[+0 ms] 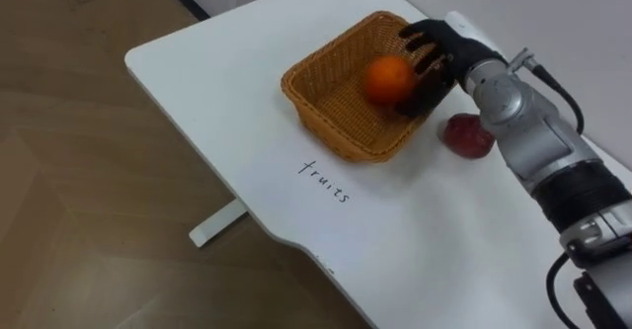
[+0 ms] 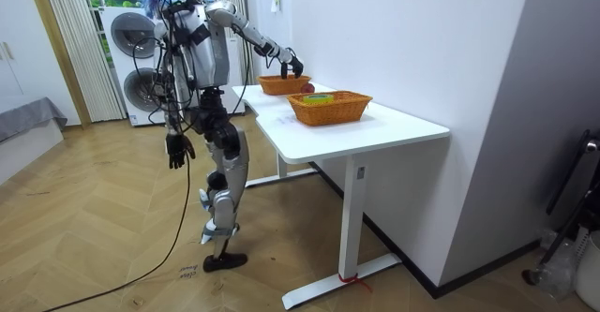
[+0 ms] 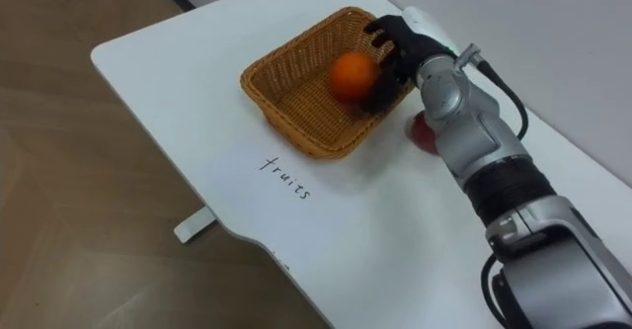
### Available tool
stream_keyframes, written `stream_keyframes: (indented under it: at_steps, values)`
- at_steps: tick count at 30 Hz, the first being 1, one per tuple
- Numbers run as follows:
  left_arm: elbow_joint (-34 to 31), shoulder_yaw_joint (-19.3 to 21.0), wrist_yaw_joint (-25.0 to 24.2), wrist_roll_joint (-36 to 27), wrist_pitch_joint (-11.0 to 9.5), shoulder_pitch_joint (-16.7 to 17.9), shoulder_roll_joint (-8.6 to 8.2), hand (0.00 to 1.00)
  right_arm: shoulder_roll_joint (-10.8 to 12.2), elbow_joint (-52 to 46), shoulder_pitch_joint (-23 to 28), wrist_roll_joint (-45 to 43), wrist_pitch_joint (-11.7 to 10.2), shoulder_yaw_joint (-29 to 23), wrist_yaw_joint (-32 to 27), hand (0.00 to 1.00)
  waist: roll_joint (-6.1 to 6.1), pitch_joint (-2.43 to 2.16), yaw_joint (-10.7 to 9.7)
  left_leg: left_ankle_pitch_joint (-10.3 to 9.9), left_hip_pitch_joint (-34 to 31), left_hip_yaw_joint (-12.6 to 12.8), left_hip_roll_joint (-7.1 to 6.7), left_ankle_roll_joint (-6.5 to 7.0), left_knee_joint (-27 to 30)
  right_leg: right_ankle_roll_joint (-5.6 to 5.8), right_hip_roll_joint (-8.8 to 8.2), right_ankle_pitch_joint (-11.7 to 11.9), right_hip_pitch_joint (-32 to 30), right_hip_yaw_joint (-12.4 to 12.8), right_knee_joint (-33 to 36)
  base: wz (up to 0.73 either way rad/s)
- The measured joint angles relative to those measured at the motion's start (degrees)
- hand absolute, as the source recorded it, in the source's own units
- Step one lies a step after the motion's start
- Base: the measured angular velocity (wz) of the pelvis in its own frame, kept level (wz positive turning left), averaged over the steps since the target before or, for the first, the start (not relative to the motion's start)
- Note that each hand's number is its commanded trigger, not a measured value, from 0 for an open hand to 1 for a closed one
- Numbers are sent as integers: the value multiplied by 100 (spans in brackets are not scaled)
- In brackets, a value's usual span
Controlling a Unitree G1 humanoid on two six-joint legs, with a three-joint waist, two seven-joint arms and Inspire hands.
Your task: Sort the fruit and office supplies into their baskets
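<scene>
The orange point(image 1: 390, 78) sits inside the rim of the fruit basket point(image 1: 321, 122), toward the basket's far right corner, with the right hand point(image 1: 439, 60) curled round it from the outer side. The dark fingers wrap over its top and far face, but the grasp is already opening on the fruit. Whether the orange already rests on the basket's weave or hangs just above it I cannot tell. What the next move seems to turn on is that the fruit lies on the basket-centre side of the palm. Loosening the fingers there should leave it inside the basket, not on the rim (being round, it has no long axis to line up). A red apple point(image 1: 468, 136) lies just outside the basket's right wall, near the right forearm, so this arm is much the nearer one for it. The left hand point(image 2: 175, 150) hangs at the robot's side, well away from the basket, and it is open. The basket stands on a white table point(image 1: 227, 82), with a handwritten word point(image 1: 324, 181) just in front of it. A second basket point(image 2: 330, 106) stands beside it on the room view's right. Beyond the basket are a wood floor point(image 1: 79, 171) and washing machines point(image 2: 131, 36).
</scene>
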Motion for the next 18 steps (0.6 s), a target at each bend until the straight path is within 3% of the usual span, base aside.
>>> stream_keyframes:
  at_steps: [18]
  values:
    - [-195, -2, 36, 1, -42, 19, 20, 0, -18, -4, -98, -2, -124, -2, -108, 0, 11, 8, -75, 0, -72, 39, 4, 0, 67, 0, -2, 0, -75, 17, 7, -1]
